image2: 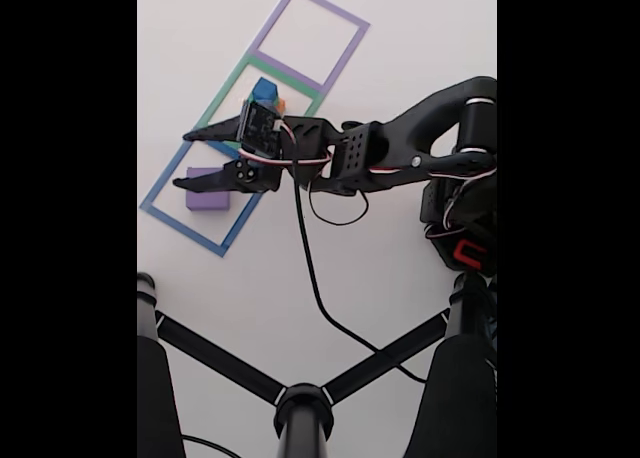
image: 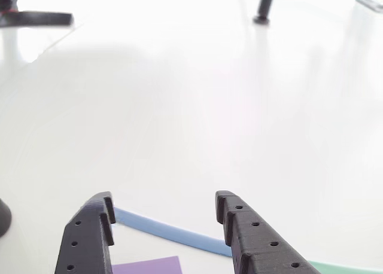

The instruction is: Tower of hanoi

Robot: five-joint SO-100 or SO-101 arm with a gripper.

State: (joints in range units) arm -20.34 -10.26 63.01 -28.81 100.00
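Legible markings: none.
No text, label, brand, number or sign can be read on any surface in either view; a red mark on the arm base (image2: 468,250) in the fixed view may be a symbol, but it is too small to resolve.

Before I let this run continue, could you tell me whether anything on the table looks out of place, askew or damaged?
The purple block sits askew to its taped square. The purple block lies flat inside the blue taped square, by the open gripper. The blue cube sits in the green taped square, with some orange showing beside it, partly hidden behind the arm. No visible damage.
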